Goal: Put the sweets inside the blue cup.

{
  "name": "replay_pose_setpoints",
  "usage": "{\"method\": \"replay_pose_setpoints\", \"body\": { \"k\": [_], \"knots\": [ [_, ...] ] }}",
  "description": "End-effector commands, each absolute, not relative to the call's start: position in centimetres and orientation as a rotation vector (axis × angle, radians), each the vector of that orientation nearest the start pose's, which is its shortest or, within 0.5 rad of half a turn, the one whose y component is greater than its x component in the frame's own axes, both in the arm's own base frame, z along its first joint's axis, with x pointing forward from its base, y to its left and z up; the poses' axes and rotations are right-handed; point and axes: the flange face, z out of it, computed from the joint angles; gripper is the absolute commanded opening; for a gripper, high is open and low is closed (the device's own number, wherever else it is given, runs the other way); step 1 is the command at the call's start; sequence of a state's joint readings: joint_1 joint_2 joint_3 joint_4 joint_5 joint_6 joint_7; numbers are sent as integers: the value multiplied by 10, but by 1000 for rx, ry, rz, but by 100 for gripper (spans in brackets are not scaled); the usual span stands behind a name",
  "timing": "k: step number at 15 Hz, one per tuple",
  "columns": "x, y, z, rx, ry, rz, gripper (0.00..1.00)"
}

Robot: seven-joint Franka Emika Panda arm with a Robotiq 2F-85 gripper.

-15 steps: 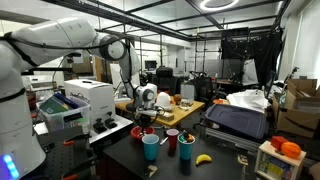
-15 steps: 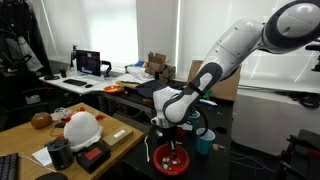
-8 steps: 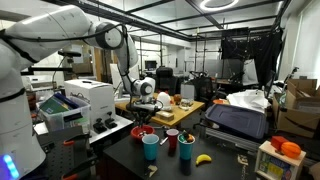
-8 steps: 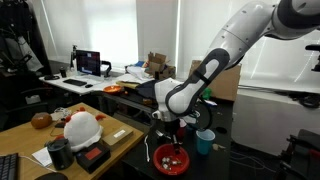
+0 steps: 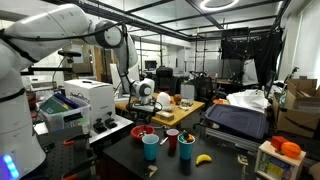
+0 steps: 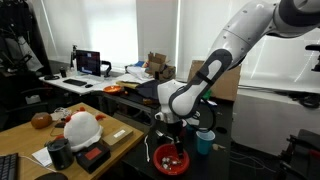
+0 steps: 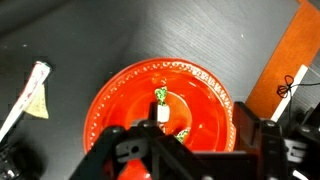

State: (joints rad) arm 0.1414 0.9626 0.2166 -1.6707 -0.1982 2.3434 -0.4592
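The sweets [image 7: 160,98] are a few small green and white wrapped pieces lying in the middle of a red bowl [image 7: 108,92]. My gripper [image 7: 185,135] hangs straight over that bowl, open, its two dark fingers [image 7: 116,142] wide apart and nothing gripped between them. In both exterior views the gripper [image 5: 146,117] [image 6: 166,128] hovers just above the red bowl [image 5: 143,131] [image 6: 170,158]. The blue cup [image 5: 151,147] [image 6: 205,141] stands upright on the dark table beside the bowl; it is out of the wrist view.
A red cup [image 5: 172,138], a second blue cup [image 5: 187,148] and a yellow banana [image 5: 203,158] stand close to the blue cup. A crumpled paper wrapper [image 7: 32,92] lies left of the bowl. A wooden board [image 7: 295,60] borders the table's right side.
The arm's upper links have swung higher since a second ago and the wrist has lifted slightly. The gripper stays above the red bowl.
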Motion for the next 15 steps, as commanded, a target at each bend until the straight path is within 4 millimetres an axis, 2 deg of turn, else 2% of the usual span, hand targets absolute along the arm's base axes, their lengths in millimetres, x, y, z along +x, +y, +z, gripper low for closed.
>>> {"method": "replay_pose_setpoints", "body": {
  "k": [1, 3, 5, 6, 8, 9, 12, 13, 15],
  "knots": [
    [588, 213, 36, -2757, -1313, 334, 100],
    [590, 214, 34, -2758, -1310, 312, 100],
    [592, 215, 31, -2759, -1307, 298, 92],
    [593, 216, 30, -2759, -1307, 297, 97],
    [593, 217, 28, -2758, -1305, 294, 90],
    [594, 217, 26, -2758, -1301, 292, 69],
    [596, 217, 23, -2760, -1296, 287, 48],
    [597, 217, 22, -2760, -1295, 285, 63],
    [599, 217, 20, -2764, -1289, 280, 67]
  ]
}}
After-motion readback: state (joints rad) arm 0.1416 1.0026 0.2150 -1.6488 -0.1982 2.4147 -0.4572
